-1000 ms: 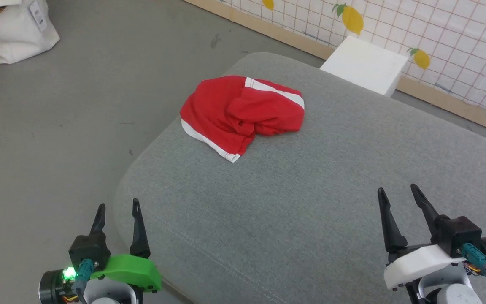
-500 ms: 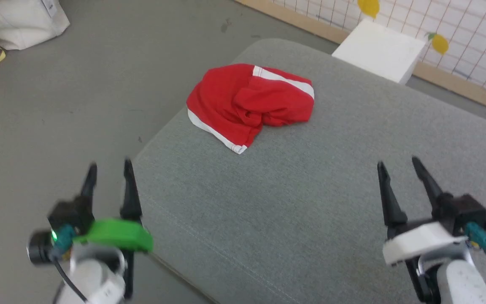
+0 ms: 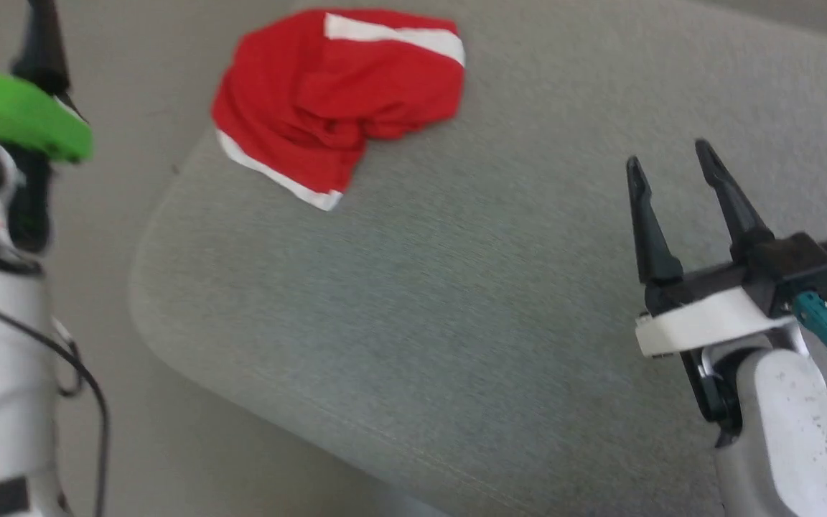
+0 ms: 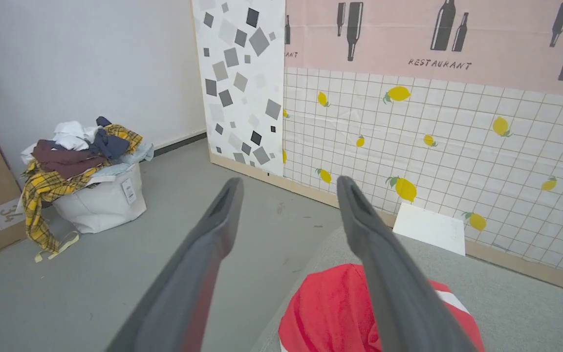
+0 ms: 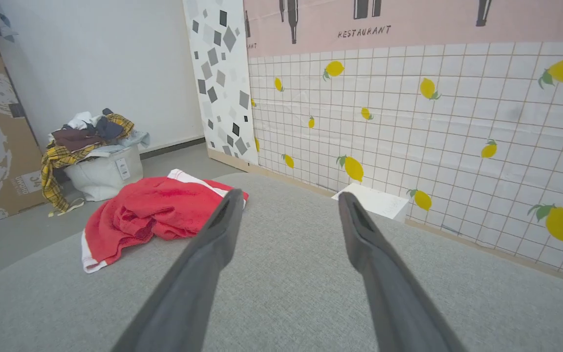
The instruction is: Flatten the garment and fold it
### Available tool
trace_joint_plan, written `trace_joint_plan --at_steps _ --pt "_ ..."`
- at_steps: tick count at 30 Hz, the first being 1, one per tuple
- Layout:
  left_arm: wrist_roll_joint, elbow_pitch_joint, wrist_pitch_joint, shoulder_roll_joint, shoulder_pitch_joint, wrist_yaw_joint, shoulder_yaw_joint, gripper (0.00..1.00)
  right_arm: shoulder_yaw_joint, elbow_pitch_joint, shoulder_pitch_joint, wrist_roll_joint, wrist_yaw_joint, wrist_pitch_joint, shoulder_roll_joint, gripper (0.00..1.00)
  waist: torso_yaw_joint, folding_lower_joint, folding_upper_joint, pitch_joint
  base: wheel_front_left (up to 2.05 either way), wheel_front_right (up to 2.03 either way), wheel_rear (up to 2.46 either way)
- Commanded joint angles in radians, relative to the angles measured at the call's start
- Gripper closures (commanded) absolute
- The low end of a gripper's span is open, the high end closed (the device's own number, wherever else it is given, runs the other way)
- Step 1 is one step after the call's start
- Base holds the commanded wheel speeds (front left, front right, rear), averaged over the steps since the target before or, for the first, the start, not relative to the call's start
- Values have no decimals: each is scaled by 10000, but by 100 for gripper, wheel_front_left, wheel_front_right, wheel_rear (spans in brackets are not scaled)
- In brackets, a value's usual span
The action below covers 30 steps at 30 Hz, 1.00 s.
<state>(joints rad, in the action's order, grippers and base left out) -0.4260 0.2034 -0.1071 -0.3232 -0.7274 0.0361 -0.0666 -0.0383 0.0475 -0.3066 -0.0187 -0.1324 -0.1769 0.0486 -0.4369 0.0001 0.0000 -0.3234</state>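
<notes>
Your left gripper [image 3: 3, 29] has climbed to the head view's upper left, beside the shorts [image 3: 327, 93]. They lie crumpled near the grey surface's [image 3: 456, 287] far left corner, and the right gripper [image 3: 667, 154] hovers well apart from them, jaws spread. Left wrist view: jaws spread, shorts low behind the right finger. Right wrist view: jaws spread above bare surface, shorts ahead to the left.
</notes>
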Motion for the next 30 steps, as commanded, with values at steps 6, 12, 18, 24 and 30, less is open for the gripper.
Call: trace_joint_plan --at_steps 6,12,18,24,30 --pt "-623 866 -2614 -809 -1589 -368 -348 0 -248 -142 -662 291 17 -375 16 0 3441 -1 0 -3719 0 0 0" --pt "-1325 1463 -5154 -1074 -1709 -1333 -813 0 -400 24 -904 671 17 -647 16 0 4182 -1 0 -4236 0 0 0" --pt "-1715 1653 -6697 -866 -818 -2157 -990 0 -385 137 -974 817 17 -779 16 0 4347 -1 0 -4257 0 0 0" --pt "-2011 1544 -8137 -765 372 -2512 -899 100 -355 384 -877 896 17 -831 16 0 4145 -1 0 -3520 0 0 0" --pt "-852 836 -4865 -1456 614 -1864 -1050 100 -266 654 -550 840 17 -844 16 0 3816 -1 0 -2087 0 0 0"
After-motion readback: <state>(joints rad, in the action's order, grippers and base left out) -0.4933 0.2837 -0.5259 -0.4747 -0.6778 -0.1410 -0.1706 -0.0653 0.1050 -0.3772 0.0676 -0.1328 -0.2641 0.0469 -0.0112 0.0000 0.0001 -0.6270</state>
